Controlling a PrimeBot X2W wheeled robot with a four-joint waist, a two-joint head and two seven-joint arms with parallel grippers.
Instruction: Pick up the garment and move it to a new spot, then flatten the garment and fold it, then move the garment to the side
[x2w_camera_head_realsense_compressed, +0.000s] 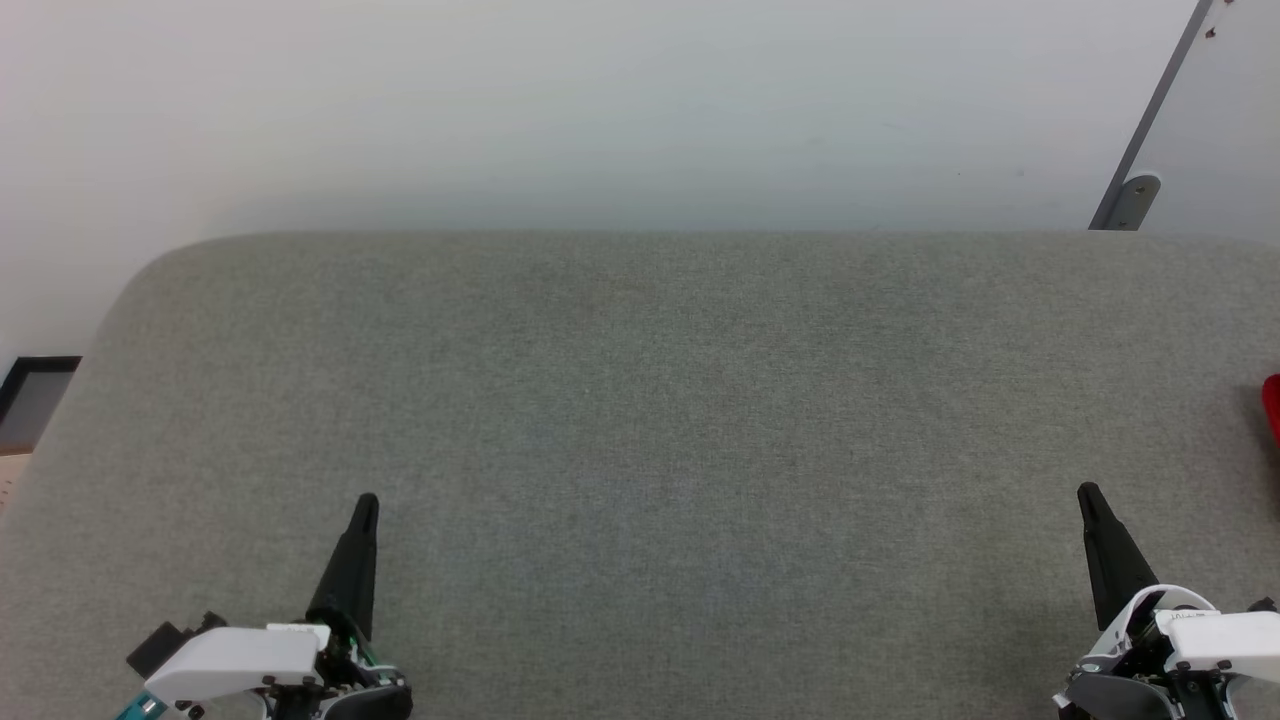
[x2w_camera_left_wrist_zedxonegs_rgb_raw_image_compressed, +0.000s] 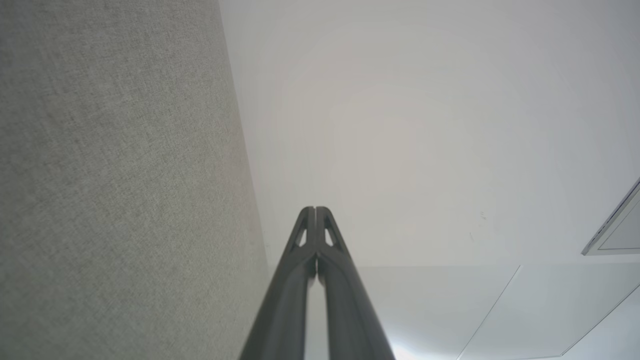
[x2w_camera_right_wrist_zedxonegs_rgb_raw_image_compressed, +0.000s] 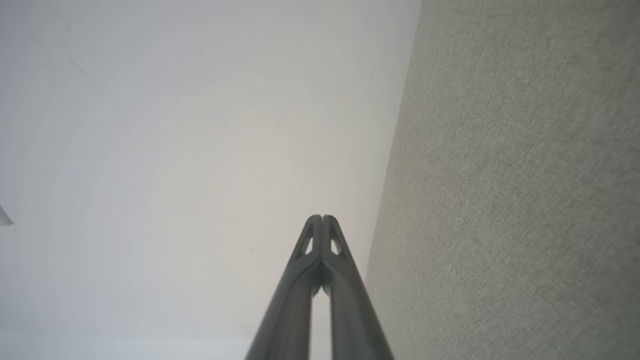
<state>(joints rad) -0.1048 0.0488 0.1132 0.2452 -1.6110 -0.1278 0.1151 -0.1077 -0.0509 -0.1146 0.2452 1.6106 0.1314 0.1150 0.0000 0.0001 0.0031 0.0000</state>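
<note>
At the right edge of the head view a thin sliver of red (x2w_camera_head_realsense_compressed: 1272, 408) lies on the grey fabric surface (x2w_camera_head_realsense_compressed: 640, 400). Too little of it shows to tell whether it is the garment. My left gripper (x2w_camera_head_realsense_compressed: 366, 502) sits at the lower left, fingers shut together and pointing up, nothing in them. My right gripper (x2w_camera_head_realsense_compressed: 1088, 492) stands at the lower right, also shut and empty, below and left of the red sliver. The left wrist view shows the left gripper (x2w_camera_left_wrist_zedxonegs_rgb_raw_image_compressed: 315, 209) with its tips pressed together. The right wrist view has the right gripper (x2w_camera_right_wrist_zedxonegs_rgb_raw_image_compressed: 322, 217) closed the same way.
The grey surface has a rounded far-left corner and ends at a white wall (x2w_camera_head_realsense_compressed: 600, 100). A grey slanted panel with a metal bracket (x2w_camera_head_realsense_compressed: 1135, 200) stands at the upper right. A dark frame (x2w_camera_head_realsense_compressed: 35, 385) lies past the left edge.
</note>
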